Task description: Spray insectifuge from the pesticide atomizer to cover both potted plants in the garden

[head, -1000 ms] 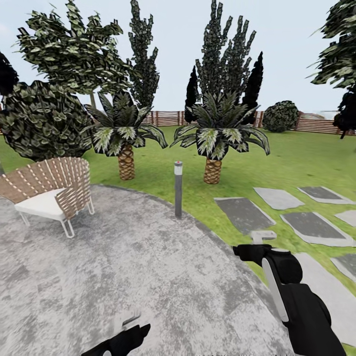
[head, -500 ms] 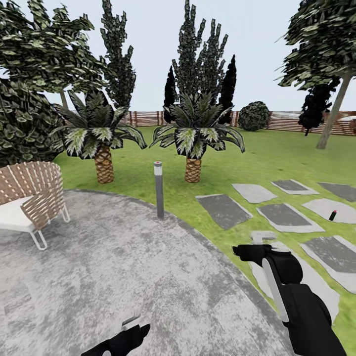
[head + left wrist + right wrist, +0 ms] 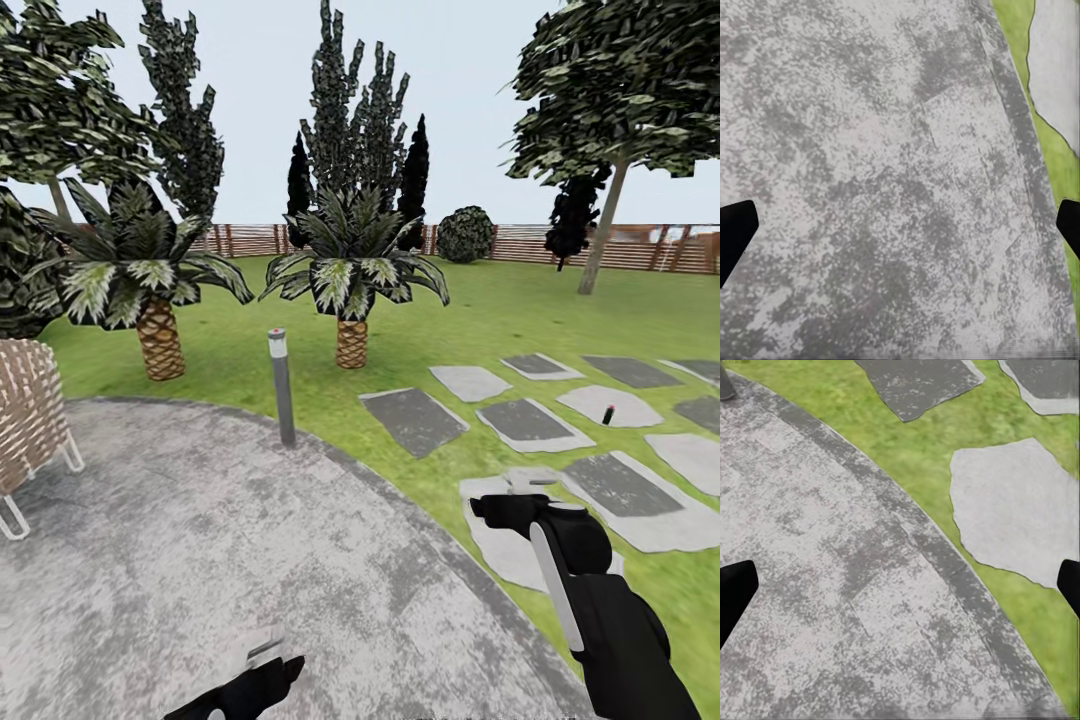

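A tiny dark bottle with a reddish tip, apparently the pesticide atomizer [image 3: 607, 414], stands far off on a pale stepping slab [image 3: 610, 403] in the garden lawn [image 3: 480, 320]; it is too small to make out details. The potted plants are out of view. My right gripper [image 3: 510, 493] hangs open over the edge of the round grey paving [image 3: 250, 540], its fingertips [image 3: 736, 589] wide apart with nothing between them. Low at the front, my left gripper [image 3: 268, 660] is open and empty too, above bare paving [image 3: 885, 187].
A grey bollard lamp [image 3: 282, 388] stands at the paving's rim. Two scaly-trunked palms [image 3: 352, 280] [image 3: 150, 290] grow behind it. A wicker chair [image 3: 25, 425] sits at the left edge. Several stepping slabs [image 3: 415, 420] cross the grass to the right. A brown slat fence [image 3: 620, 250] rings the lawn.
The camera has turned right, so the whole scene slid left: the chair is nearly out of frame and the dark bottle on the slab came into sight. Both arms hold their pose.
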### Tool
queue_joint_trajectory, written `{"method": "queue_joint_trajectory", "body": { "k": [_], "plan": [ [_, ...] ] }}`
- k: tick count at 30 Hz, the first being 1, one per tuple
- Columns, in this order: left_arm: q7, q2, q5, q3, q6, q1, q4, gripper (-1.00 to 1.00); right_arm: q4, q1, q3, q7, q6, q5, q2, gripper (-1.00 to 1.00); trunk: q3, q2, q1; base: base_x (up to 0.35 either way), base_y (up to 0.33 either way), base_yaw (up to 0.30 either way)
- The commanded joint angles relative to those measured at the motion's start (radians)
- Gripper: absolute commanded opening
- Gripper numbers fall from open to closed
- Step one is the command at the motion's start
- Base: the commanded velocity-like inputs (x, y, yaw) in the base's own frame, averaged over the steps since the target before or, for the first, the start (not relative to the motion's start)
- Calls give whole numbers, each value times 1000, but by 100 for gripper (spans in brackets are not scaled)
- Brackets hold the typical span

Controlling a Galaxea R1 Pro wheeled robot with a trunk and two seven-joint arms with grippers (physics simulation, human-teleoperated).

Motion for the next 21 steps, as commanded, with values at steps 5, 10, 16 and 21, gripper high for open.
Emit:
{"method": "queue_joint_trajectory", "body": {
  "k": [5, 10, 16, 21],
  "plan": [
    [2, 2, 6, 2, 4, 0, -1, 100, -1, -1, 0, -2, 4, 0, 0, 100, -1, -1, 0, 0, 0, -276],
    [2, 2, 7, 2, 4, 0, -2, 100, -1, -1, 0, -2, 4, 0, 0, 100, -1, -1, 0, 0, 0, -276],
    [0, 2, 9, 4, 5, 0, -1, 100, -1, -1, 0, -2, 4, 0, 0, 100, -1, -1, 0, 0, 0, -276],
    [-1, 2, 9, 5, 5, 0, -1, 100, -1, -2, 0, -2, 4, 0, 0, 100, -1, -1, 0, 0, 0, -276]
  ]
}}
